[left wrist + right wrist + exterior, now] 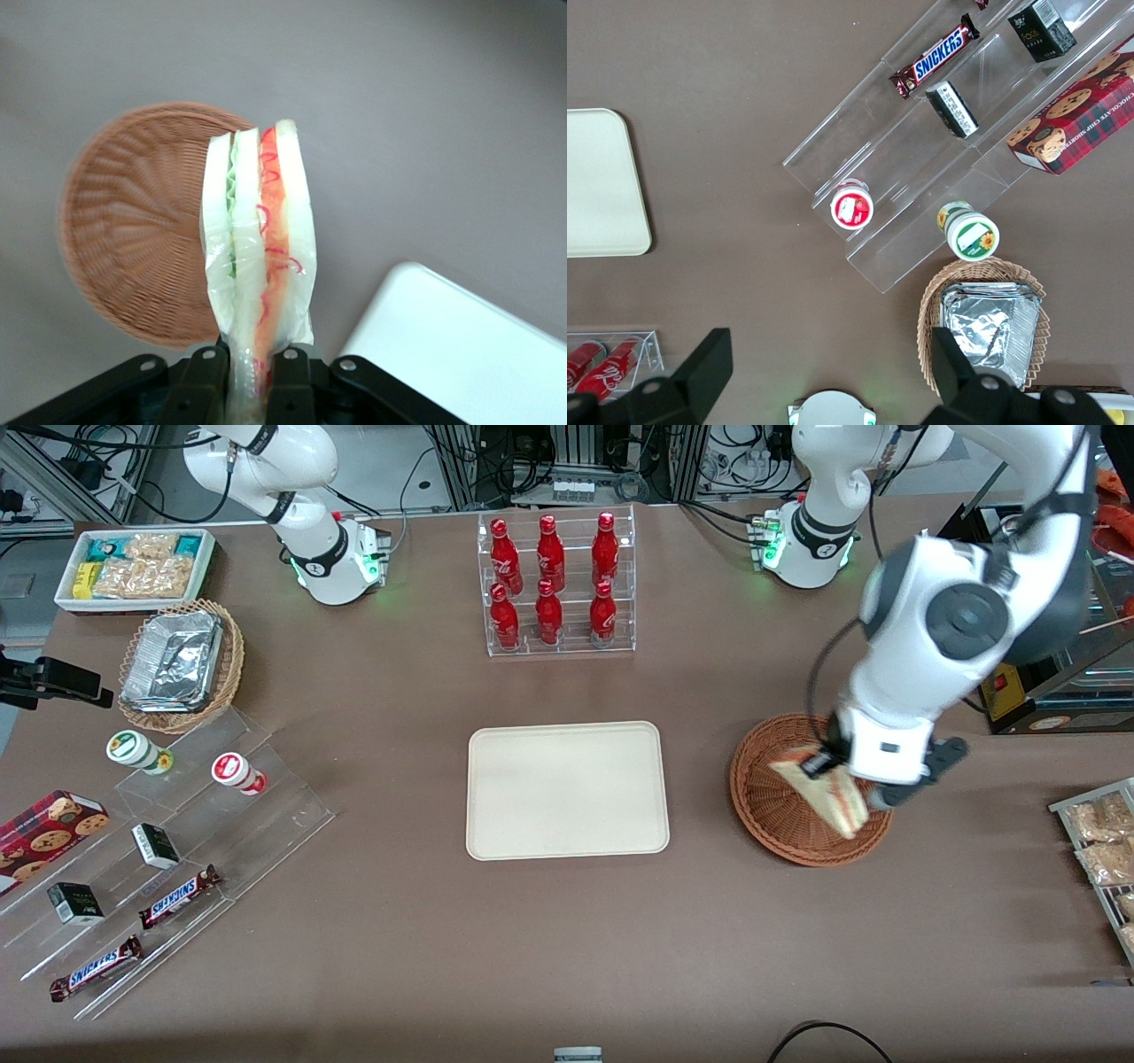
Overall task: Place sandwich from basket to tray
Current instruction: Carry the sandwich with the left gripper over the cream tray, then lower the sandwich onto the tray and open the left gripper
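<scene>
End effector point(248, 372) clamped on sandwich point(257, 266), raised above basket point(780, 815), tray point(567, 790) nearby

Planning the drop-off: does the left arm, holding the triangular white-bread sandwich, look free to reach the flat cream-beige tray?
Probably yes. The gripper is shut on the sandwich above the reddish-brown wicker basket, and only bare table lies between the basket and the tray.

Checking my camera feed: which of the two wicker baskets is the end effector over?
The reddish-brown basket; end effector holds the sandwich above it. The lighter basket holds foil containers.
</scene>
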Controlling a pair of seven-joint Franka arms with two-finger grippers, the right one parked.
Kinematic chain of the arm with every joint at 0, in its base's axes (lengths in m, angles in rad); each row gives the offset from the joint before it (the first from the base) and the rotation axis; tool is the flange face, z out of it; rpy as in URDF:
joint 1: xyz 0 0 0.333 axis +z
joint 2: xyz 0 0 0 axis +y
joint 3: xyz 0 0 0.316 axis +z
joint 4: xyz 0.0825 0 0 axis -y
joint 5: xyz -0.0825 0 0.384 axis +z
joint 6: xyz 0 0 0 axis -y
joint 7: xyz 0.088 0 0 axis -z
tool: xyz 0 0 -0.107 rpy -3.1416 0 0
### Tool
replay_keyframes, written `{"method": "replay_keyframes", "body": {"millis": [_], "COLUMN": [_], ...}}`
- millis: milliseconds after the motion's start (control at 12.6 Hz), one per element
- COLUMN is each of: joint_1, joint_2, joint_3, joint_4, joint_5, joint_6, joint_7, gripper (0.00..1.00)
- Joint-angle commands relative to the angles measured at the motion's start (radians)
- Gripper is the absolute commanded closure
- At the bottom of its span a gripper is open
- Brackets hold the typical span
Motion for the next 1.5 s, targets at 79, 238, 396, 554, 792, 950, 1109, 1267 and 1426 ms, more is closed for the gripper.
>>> {"method": "replay_keyframes", "body": {"millis": [79, 238, 396, 554, 792, 950, 1109, 1267, 1426], "joint_1": [-0.192, -0.279, -0.346, -0.399, -0.425, -0.45, -0.461, -0.488, -0.498], "joint_2": [0.172, 0.268, 0.385, 0.462, 0.546, 0.576, 0.594, 0.614, 0.629], "joint_3": [0.007, 0.007, 0.009, 0.009, 0.007, 0.009, 0.007, 0.009, 0.009], "joint_4": [0.184, 0.231, 0.32, 0.36, 0.36, 0.363, 0.36, 0.366, 0.366], "joint_5": [0.016, 0.018, 0.019, 0.057, 0.133, 0.134, 0.134, 0.134, 0.134], "joint_6": [-0.022, -0.011, -0.011, 0.016, 0.13, 0.139, 0.176, 0.179, 0.182], "joint_7": [-0.017, -0.012, -0.009, -0.006, -0.006, 0.004, 0.006, -0.003, 0.003], "gripper": [1.0, 1.0, 1.0, 1.0, 1.0, 1.0, 1.0, 1.0, 1.0]}}
